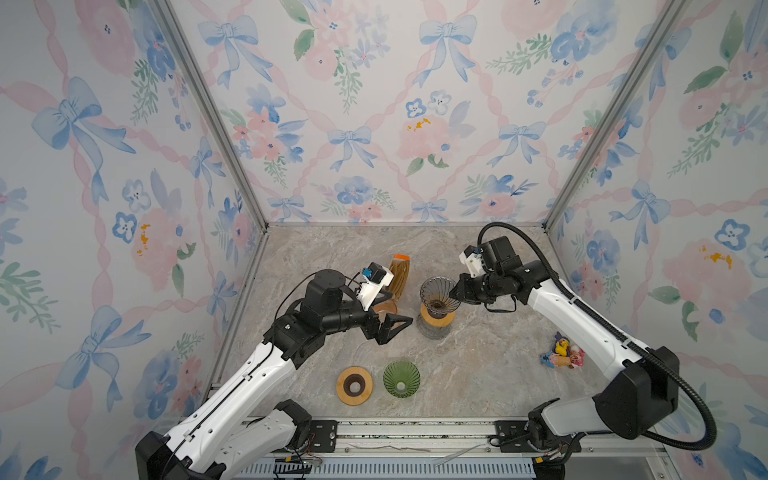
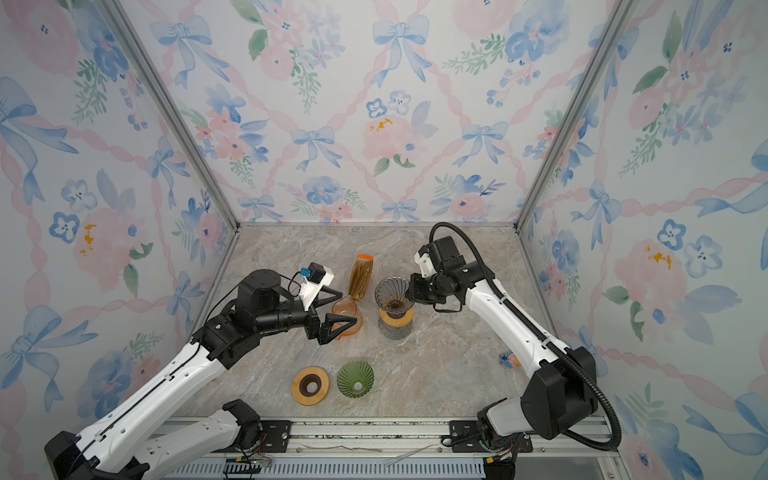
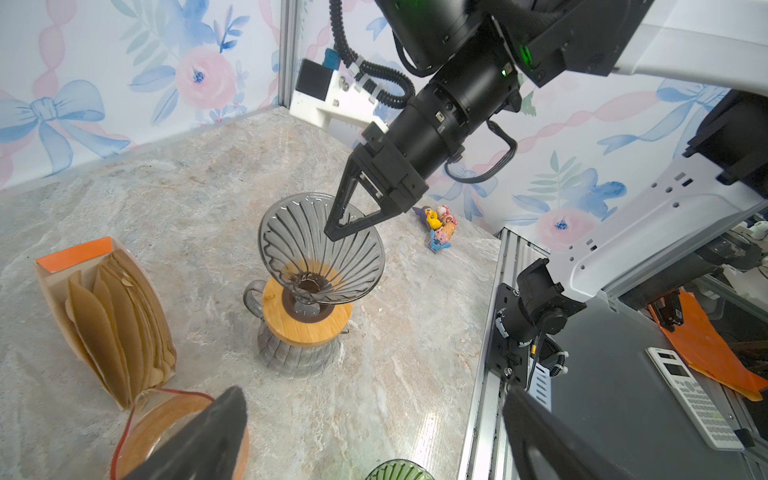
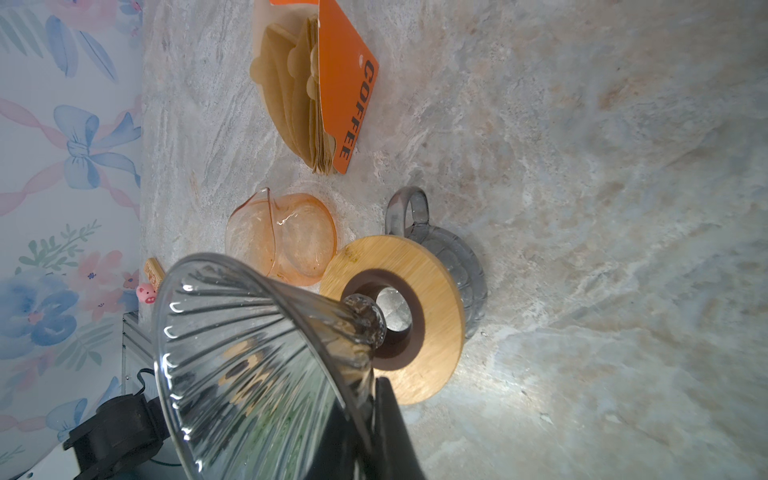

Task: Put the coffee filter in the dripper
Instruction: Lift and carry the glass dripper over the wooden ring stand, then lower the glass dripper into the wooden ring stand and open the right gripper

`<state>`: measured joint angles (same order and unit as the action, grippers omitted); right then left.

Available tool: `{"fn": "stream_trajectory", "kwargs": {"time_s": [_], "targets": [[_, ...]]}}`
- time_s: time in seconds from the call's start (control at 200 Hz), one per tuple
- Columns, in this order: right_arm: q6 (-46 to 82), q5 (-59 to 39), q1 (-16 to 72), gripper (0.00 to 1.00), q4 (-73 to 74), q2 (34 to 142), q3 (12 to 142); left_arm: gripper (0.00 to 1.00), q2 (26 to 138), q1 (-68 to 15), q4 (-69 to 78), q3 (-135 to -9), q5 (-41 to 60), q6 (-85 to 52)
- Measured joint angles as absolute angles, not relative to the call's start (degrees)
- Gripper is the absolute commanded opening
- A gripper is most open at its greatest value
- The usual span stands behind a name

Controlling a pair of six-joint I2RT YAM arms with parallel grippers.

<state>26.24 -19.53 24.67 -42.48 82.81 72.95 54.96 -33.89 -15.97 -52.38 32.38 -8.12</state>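
The coffee filters [image 1: 400, 274] [image 2: 360, 276] are brown paper cones packed in an open packet with an orange card [image 3: 116, 320] [image 4: 299, 95], standing at the back of the table. To their right the grey ribbed glass dripper [image 1: 436, 291] [image 2: 390, 293] [image 3: 320, 245] [image 4: 257, 353] has its stem just above the hole of a wooden ring [image 3: 291, 328] [image 4: 432, 266] on a grey glass carafe [image 3: 297, 357]. My right gripper [image 1: 457, 293] [image 2: 409, 293] [image 3: 332, 232] [image 4: 370, 411] is shut on the dripper's rim. My left gripper [image 1: 401, 306] [image 2: 349, 308] [image 3: 372, 399] stands open and empty, left of the dripper.
An orange glass server [image 2: 347, 316] [image 4: 282, 241] sits under the left gripper, beside the filter packet. Near the front edge lie a second wooden ring [image 1: 354, 385] and a green ribbed glass cone [image 1: 401, 378]. Small colourful toys [image 1: 563, 353] lie at the right.
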Motion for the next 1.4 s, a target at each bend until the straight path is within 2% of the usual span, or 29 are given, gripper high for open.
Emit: {"fn": "stream_trajectory", "kwargs": {"time_s": [1.4], "targets": [[26.09,-19.77,24.29,0.10,-39.99,85.62,69.82,0.98,54.96,-33.89,-15.97,-52.38,32.38,-8.12]]}}
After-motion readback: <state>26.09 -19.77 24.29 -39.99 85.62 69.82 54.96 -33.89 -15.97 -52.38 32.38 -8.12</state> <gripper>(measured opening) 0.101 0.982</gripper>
